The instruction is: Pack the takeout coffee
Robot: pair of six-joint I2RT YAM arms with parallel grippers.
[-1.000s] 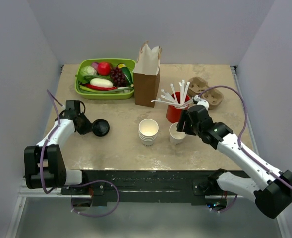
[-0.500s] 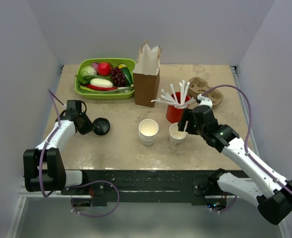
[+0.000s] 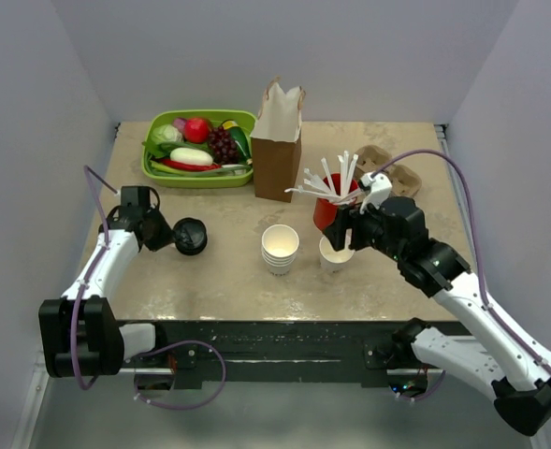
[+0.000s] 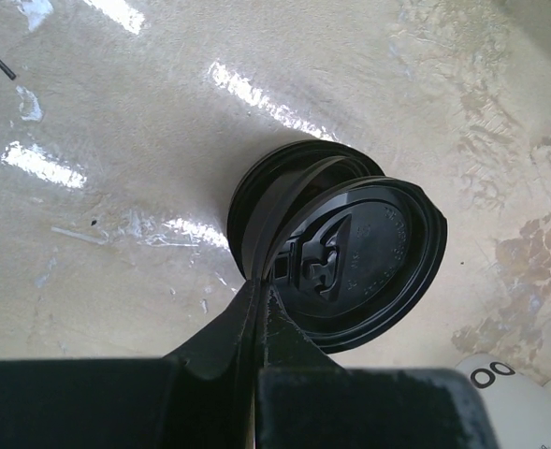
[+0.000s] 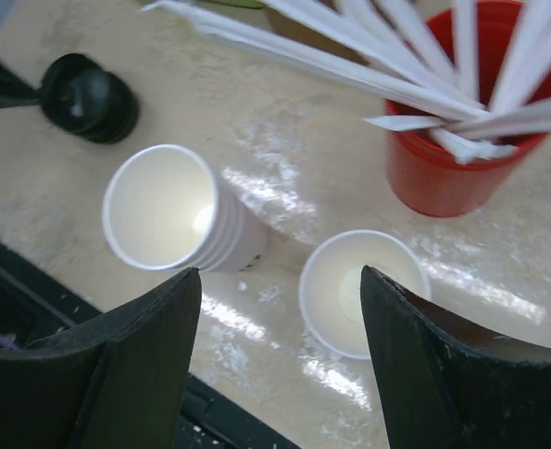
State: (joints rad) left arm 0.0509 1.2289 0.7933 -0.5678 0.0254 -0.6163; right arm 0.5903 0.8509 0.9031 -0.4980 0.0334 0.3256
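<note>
Ok so nothing's actually packed yet, as far as I can see. Closest to the arms, the single cup (image 5: 364,292) stands open-topped on the table (image 3: 219,285), just right of the stack of lidless cups (image 3: 280,245). The right jaws hang over it spread wide, gripping nothing. Over on the left, the left jaws are pinched tight on the rim of a black lid (image 4: 364,257), which is tilted up off the table and well apart from the cup. There's a second black lid (image 4: 275,173) lying under it. Behind the single cup is the red cup of stirrers (image 3: 329,215), then the cardboard carrier (image 3: 392,176) and the brown paper bag (image 3: 277,154) standing upright at the back. My read: the lid has to go on the cup first, then the cup goes into the carrier or bag, so basically all of it's left.
</note>
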